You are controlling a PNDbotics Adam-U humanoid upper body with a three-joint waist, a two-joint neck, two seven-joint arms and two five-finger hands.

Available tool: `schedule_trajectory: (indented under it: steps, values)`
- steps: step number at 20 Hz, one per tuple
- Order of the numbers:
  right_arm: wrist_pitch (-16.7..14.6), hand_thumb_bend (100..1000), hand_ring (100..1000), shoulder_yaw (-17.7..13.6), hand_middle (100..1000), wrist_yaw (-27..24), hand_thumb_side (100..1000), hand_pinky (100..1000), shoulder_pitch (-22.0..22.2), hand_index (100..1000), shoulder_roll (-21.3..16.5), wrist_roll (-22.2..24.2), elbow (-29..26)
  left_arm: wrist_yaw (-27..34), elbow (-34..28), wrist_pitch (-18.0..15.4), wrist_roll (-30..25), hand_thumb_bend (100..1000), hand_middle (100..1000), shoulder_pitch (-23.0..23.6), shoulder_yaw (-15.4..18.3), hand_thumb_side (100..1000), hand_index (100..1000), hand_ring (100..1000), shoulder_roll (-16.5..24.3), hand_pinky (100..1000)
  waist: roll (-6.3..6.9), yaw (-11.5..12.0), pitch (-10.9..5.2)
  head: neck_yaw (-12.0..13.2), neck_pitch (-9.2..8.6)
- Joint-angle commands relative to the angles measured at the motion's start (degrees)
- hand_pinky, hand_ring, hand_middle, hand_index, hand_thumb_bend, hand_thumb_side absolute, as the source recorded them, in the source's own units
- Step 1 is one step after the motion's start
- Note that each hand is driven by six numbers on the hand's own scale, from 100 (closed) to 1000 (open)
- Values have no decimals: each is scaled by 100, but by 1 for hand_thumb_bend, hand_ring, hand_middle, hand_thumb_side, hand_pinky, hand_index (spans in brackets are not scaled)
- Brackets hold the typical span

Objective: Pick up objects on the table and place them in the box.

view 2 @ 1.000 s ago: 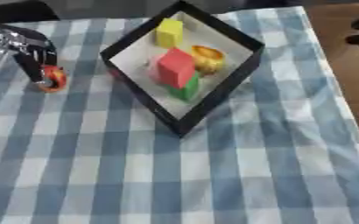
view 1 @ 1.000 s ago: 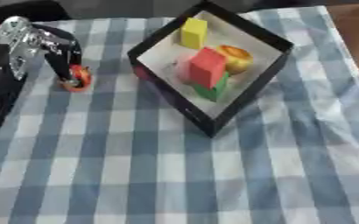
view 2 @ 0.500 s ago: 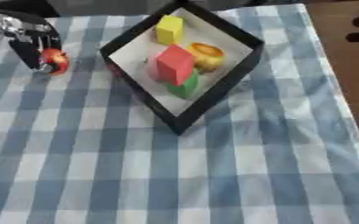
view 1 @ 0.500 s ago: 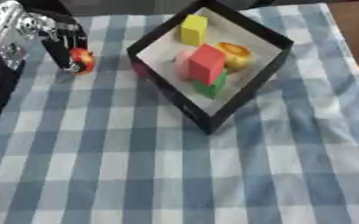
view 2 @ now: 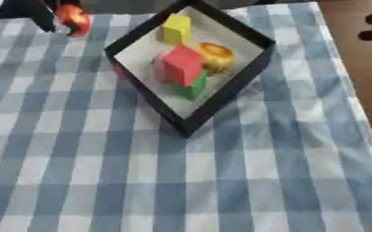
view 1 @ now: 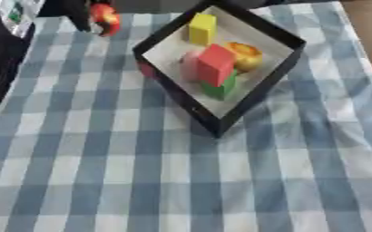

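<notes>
A: Report the carried item first.

B: A small red and orange object (view 2: 74, 19) sits at the upper left, off the box's left corner, over the checked cloth. Dark fingers (view 2: 40, 13) of the left robot hand (view 1: 76, 12) are beside it, and they appear to pinch it; the blur keeps me from saying exactly how.

A: The box?

B: A black box (view 1: 256, 89) with a pale floor, set cornerwise on the desk (view 1: 221, 181). Inside: a yellow block (view 2: 176, 28) toward the far corner, a red block (view 2: 182, 65) in the middle, a green block (view 2: 192, 89) partly under it, a pink piece (view 2: 159, 65) on its left, and an orange ring-like piece (view 2: 214, 56) on its right.

A: Any difference between the two eyes?

B: The left eye view shows more of the left arm (view 1: 2, 50), a large black mass along the left edge with a silver part at the top corner. The right eye view shows only the fingers, plus brown desk (view 2: 356, 68) beyond the cloth's right edge.

A: The right robot hand?

B: Its fingers show at the right edge of the right eye view.
</notes>
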Motion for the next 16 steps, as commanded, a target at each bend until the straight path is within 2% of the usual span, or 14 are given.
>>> schedule_trajectory:
  steps: [1, 9, 16]
  values:
    - [-13, 100, 789, -21, 801, -39, 805, 938, -89, 783, -126, 21, -74, -3, -194, -54, 210, 239, 572, -312, -42, 100, 615, 667, -200, 717, -33, -18, -227, -36, 25]
    - [2, 100, 789, -2, 801, -78, 802, 938, -176, 783, -70, 45, -73, -28, -54, -72, 825, 268, 566, -474, -123, 100, 618, 654, -884, 707, -2, -121, -236, -36, -40]
    - [9, 100, 789, 4, 801, -111, 799, 938, -241, 783, -39, 57, -90, -243, 604, -103, 855, 345, 593, -260, -142, 169, 653, 672, -1109, 715, 10, -173, -217, -45, -61]
